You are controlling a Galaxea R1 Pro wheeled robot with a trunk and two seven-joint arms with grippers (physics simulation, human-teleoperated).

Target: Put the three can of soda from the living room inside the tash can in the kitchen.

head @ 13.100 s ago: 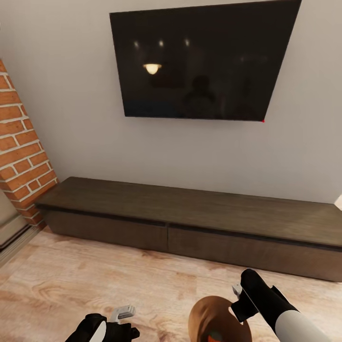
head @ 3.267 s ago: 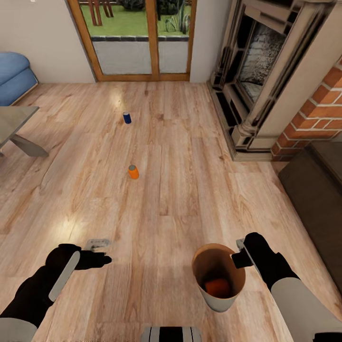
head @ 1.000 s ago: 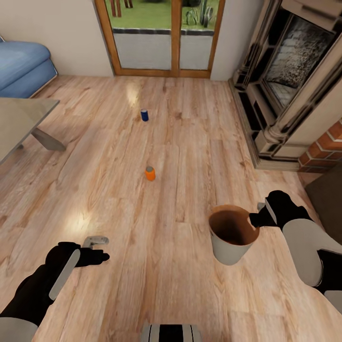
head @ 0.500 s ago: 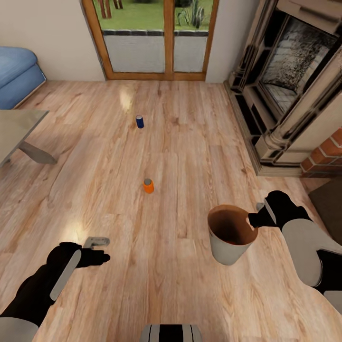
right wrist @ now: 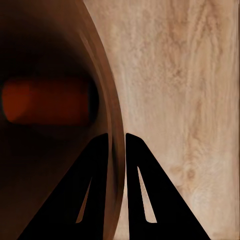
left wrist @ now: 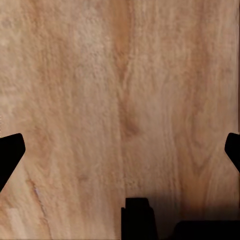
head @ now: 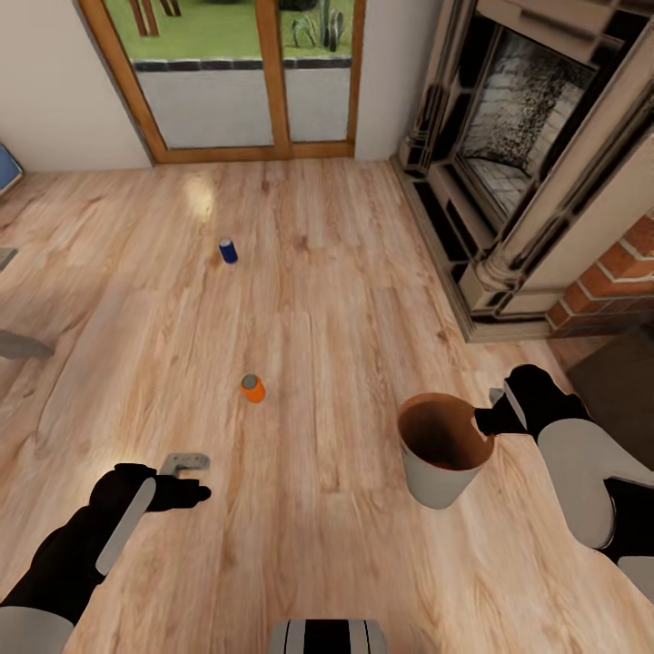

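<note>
An orange soda can (head: 252,389) stands on the wood floor ahead of my left arm, and a dark blue can (head: 228,251) stands farther off toward the glass doors. My right gripper (head: 483,422) is shut on the rim of the trash can (head: 438,479), which hangs tilted above the floor. Inside the bin lies another orange can (right wrist: 47,106), a sliver of it visible in the head view too. My left gripper (head: 186,466) hovers low over bare floor, open, its fingertips (left wrist: 11,150) wide apart and nothing between them.
A stone fireplace (head: 518,154) with a raised hearth and a red-brick chimney (head: 618,282) stand at the right. Wood-framed glass doors (head: 245,82) close the far wall. A coffee table leg (head: 18,343) shows at the left edge, and a dark cabinet corner (head: 631,381) at the right.
The view has swung right and forward: sofa and table slid off to the left, both floor cans sit lower and more leftward in the picture. Both arms and the held bin keep their pose.
</note>
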